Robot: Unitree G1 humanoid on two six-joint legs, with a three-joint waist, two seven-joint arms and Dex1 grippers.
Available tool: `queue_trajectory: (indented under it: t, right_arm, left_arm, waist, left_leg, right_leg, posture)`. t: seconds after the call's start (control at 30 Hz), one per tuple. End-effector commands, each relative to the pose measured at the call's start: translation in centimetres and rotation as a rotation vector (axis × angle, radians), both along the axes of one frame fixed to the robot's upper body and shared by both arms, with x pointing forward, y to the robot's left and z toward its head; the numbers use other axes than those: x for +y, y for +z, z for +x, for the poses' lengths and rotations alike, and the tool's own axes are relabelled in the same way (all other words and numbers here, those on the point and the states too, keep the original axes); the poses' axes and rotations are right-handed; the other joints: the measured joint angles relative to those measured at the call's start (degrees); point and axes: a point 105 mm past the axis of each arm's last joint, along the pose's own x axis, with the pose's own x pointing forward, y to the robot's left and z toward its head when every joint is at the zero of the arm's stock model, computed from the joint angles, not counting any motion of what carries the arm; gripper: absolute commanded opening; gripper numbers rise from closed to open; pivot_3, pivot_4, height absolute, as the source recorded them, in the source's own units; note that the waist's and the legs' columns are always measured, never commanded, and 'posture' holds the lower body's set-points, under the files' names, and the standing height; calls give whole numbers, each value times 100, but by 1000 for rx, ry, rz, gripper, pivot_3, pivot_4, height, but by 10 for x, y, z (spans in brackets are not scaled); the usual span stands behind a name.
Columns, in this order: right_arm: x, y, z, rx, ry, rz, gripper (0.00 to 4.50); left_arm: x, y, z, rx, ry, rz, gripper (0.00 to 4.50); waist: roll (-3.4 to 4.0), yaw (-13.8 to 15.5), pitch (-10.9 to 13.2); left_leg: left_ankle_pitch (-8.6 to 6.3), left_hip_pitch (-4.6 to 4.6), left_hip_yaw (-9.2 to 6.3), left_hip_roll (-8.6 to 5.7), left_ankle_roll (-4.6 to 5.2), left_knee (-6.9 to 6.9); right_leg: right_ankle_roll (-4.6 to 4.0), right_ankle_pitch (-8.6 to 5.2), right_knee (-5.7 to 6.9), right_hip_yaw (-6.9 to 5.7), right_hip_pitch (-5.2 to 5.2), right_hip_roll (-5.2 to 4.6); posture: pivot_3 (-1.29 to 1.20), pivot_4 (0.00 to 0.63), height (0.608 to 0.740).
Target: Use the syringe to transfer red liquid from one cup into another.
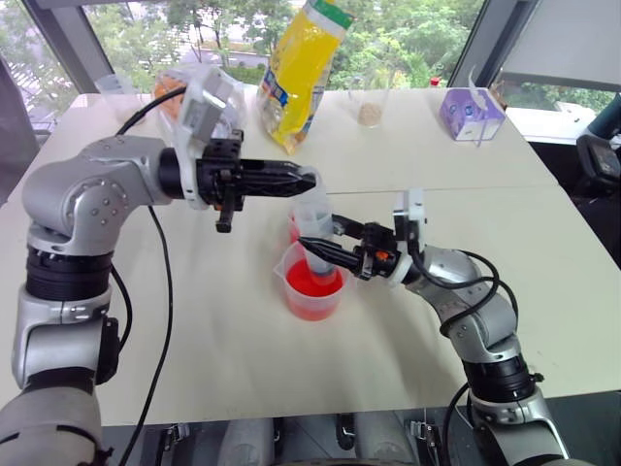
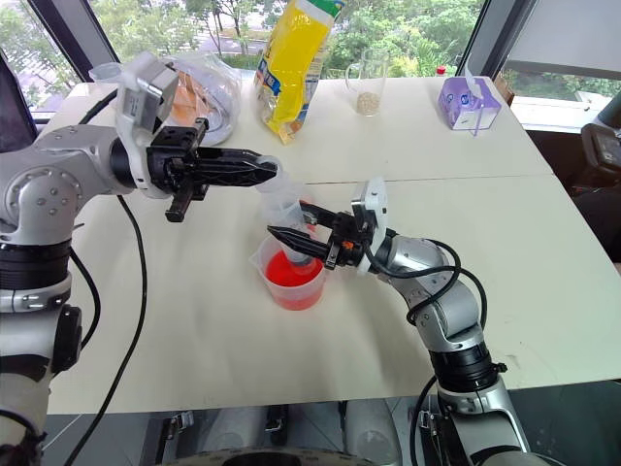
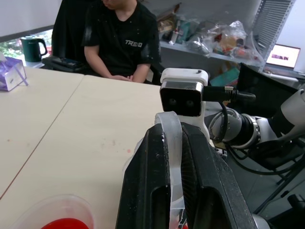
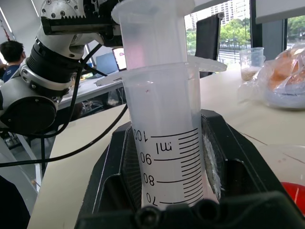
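The syringe (image 1: 312,221) stands nearly upright over the spouted beaker (image 1: 312,287), its lower end down inside the beaker where the red liquid (image 1: 309,283) lies. My right gripper (image 1: 316,250) comes in from the right and is shut on the syringe's barrel (image 4: 164,157), whose printed scale faces the right wrist view. My left gripper (image 1: 307,181) reaches level from the left and is shut on the plunger's top (image 3: 169,143). The smaller cup (image 1: 293,231), red inside, stands just behind the beaker, mostly hidden by the syringe.
At the table's back stand a yellow bag (image 1: 301,68), a clear cup with beige grains (image 1: 370,107), a purple tissue box (image 1: 471,115) and a plastic bag of food (image 1: 184,97). A person (image 3: 121,38) sits beyond the table's right side.
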Motion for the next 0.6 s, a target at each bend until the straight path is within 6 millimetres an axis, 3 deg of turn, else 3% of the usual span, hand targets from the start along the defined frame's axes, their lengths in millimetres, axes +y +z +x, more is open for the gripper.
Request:
queue_trajectory:
  t: [0.03, 0.2, 0.3, 0.53, 0.6]
  right_arm:
    - [7, -13, -10, 39, 68, -37, 1362]
    - [9, -6, -9, 17, 65, -24, 1362]
    - [8, 3, -6, -8, 54, -10, 1362]
    - [5, 29, -4, -57, 42, 34, 1362]
    - [3, 38, -3, -64, 40, 56, 1362]
  left_arm:
    - [17, 38, 2, -157, 82, -81, 50]
    - [16, 28, 1, -130, 76, -69, 50]
    - [16, 21, 0, -95, 73, -59, 1153]
    - [27, 6, 1, -84, 122, -22, 4474]
    - [37, 6, 2, -84, 159, -15, 4474]
  waist:
    - [0, 0, 0]
    - [0, 0, 0]
    - [0, -6, 0]
    - [0, -4, 0]
    - [0, -4, 0]
  left_leg:
    - [0, 0, 0, 0, 0, 0]
    - [0, 0, 0, 0, 0, 0]
    - [0, 0, -1, 1, 0, 0]
    - [1, 1, -1, 2, -2, 0]
    - [1, 0, -1, 2, -2, 0]
  right_leg:
    - [0, 0, 0, 0, 0, 0]
    - [0, 0, 0, 0, 0, 0]
    - [0, 0, 0, 0, 0, 0]
    - [0, 0, 2, 0, 0, 1]
    - [0, 0, 2, 0, -1, 0]
  posture:
    - [0, 150, 740]
    - [0, 150, 740]
    - [0, 150, 740]
    - [0, 150, 740]
    - [0, 150, 740]
